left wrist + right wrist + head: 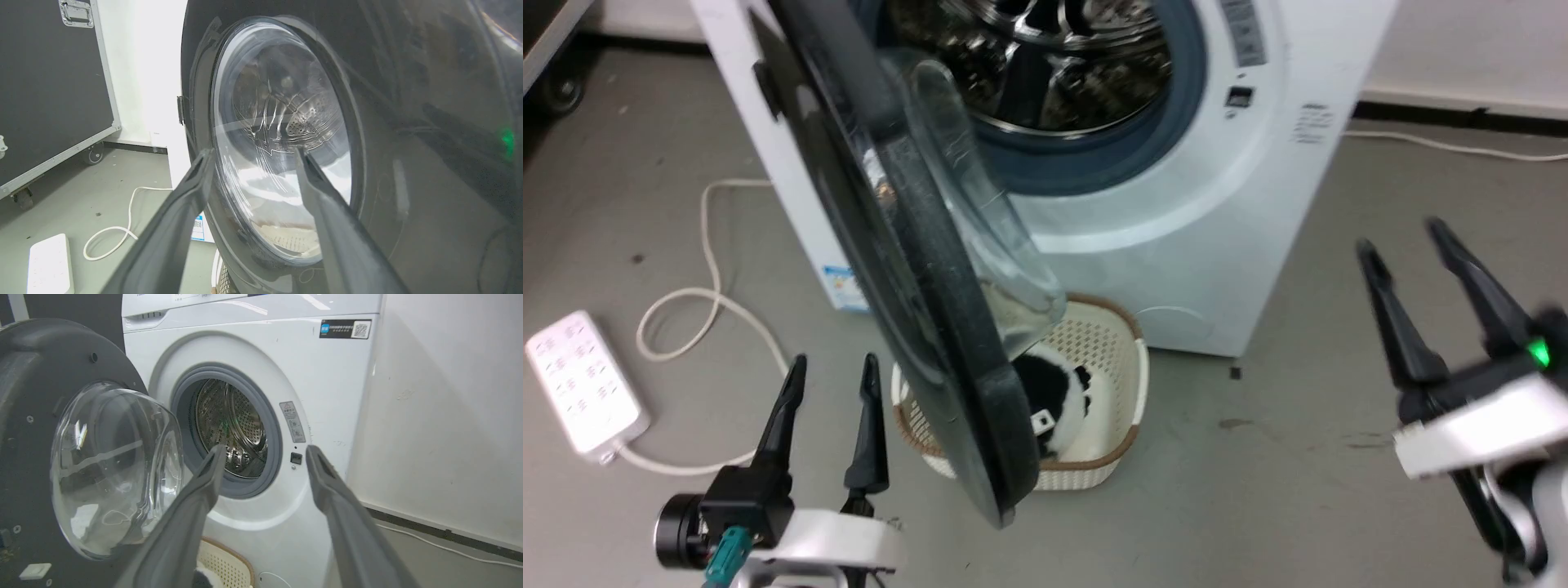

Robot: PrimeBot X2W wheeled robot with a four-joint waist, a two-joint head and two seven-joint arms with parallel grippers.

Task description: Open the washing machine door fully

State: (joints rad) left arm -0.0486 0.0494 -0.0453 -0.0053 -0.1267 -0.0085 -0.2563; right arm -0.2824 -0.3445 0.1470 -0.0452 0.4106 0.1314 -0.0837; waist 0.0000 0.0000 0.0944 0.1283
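Observation:
The washing machine (1176,245) is a white front loader with its steel drum exposed (229,424). The washing machine door (907,269), a black disc with a bulging clear glass bowl, stands swung out edge-on towards me, hinged at the machine's left. Its outer face and window (282,139) loom close ahead in the left wrist view, and its inner side (110,465) shows in the right wrist view. My left gripper (833,367) is open, low and just left of the door's edge, touching nothing. My right gripper (1405,237) is open and empty, well to the right of the machine.
A cream woven basket (1119,359) with a black-and-white soft item sits on the floor under the door. A white power strip (584,380) and its cable (711,245) lie at the left. A black wheeled flight case (49,81) stands far left. A white wall (449,416) flanks the machine's right.

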